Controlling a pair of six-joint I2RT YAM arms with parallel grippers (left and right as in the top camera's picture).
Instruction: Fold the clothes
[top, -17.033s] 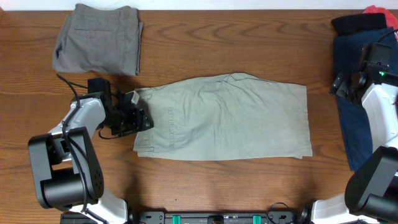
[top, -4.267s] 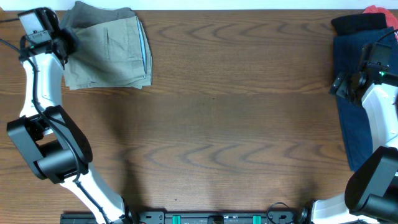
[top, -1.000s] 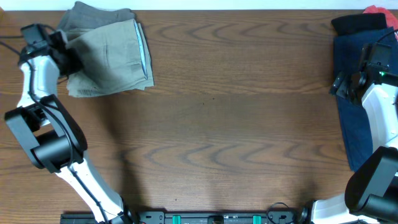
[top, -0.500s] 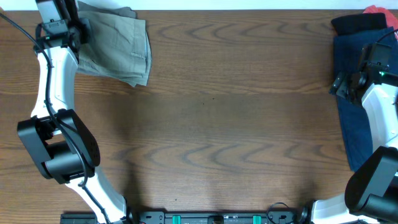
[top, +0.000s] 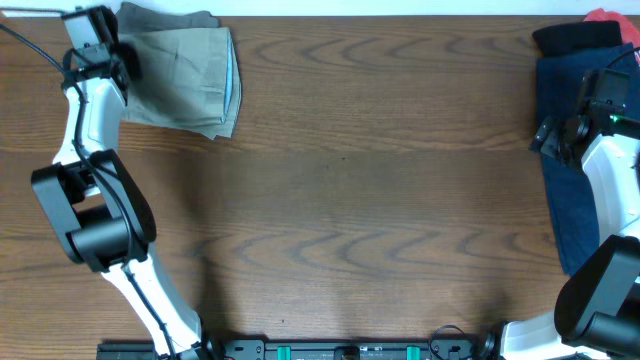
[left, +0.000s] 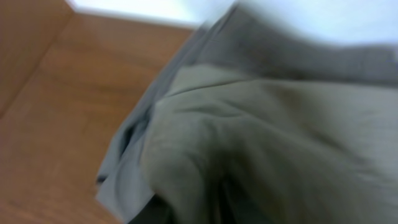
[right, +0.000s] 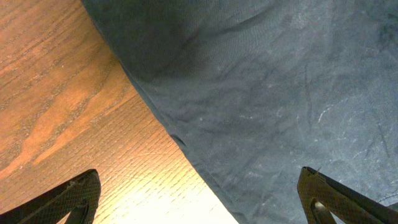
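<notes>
The folded khaki shorts (top: 185, 75) lie at the far left corner, partly over a folded grey-olive garment (top: 165, 18). My left gripper (top: 123, 62) is at the shorts' left edge and is letting go of the cloth. In the left wrist view the khaki cloth (left: 280, 143) fills the frame and hides the jaws, with the grey garment (left: 298, 56) behind it. My right gripper (right: 199, 193) is open and empty, hovering over the edge of a navy garment (right: 280, 93). In the overhead view that gripper (top: 556, 136) is at the right side.
The navy garment (top: 565, 200) lies along the right edge, with a black garment (top: 575, 38) and a bit of red cloth (top: 605, 16) at the far right corner. The brown wooden table (top: 350, 200) spreads between the two piles.
The khaki shorts, earlier spread flat mid-table, now sit folded at the far left. In the last second my left gripper moved toward the far edge, dragging the shorts with it. The right arm is still.
</notes>
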